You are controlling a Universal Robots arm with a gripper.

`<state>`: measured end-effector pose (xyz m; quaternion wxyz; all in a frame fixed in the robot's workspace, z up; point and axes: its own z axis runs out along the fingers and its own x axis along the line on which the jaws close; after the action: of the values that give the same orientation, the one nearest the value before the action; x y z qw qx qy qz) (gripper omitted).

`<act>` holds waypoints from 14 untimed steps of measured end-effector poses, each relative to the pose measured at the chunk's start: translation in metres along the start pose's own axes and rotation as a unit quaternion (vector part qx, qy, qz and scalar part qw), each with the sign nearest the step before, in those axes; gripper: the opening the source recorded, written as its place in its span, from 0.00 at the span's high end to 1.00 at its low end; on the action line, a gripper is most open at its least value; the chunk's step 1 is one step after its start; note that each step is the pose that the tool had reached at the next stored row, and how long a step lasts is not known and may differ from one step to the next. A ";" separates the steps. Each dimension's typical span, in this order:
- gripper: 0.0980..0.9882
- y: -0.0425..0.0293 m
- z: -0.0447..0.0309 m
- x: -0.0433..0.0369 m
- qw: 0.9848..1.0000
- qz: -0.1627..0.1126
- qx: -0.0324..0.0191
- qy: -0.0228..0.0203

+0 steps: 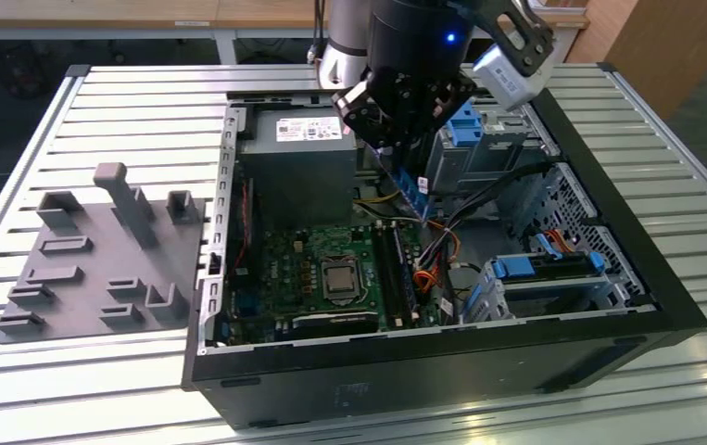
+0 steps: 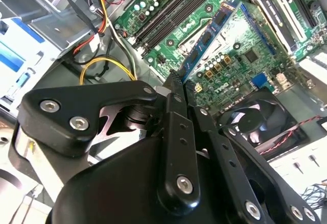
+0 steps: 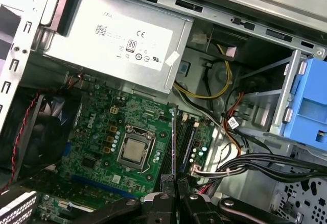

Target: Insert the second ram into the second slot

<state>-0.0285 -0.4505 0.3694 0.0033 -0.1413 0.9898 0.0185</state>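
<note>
The black linkage of the gripper (image 2: 176, 81) crowds the foreground in the second wrist view. Its jaws are pressed together on one end of the second ram (image 2: 209, 35), a thin blue-green stick that juts out from the pinch over the motherboard (image 2: 240, 55) of the open computer case (image 1: 427, 380). The stick is not seated: in the first wrist view it shows edge-on, just beside the black memory slots (image 3: 190, 142) and roughly along their run, and in the exterior view it hangs under the arm with its free end pointing down toward the board. The likeliest trouble from here looks like a poor line-up. A stick that comes down askew, or over the wrong slot, could catch on a slot wall or an end latch and bend instead of clicking home. The black cables (image 3: 265, 160) and the yellow wires (image 2: 104, 66) lie near one end of the slots and could snag the stick or the linkage. Because the pinch takes only one end, a firm push could also make the stick pivot or slide between the jaws. The processor socket (image 3: 135, 150) sits just beside the slots, within reach of a stray corner, and the power supply (image 3: 117, 40) and blue drive bracket (image 3: 306, 106) hem in the working space.
</note>
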 end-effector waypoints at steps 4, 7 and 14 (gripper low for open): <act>0.96 0.0000 0.0000 0.0000 1.000 0.013 0.000 0.000; 0.96 0.0000 0.0001 0.0000 1.000 0.022 0.000 -0.001; 0.96 0.0000 0.0002 0.0000 0.999 0.045 0.001 -0.002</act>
<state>-0.0285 -0.4505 0.3692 0.0041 -0.0962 0.9952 0.0183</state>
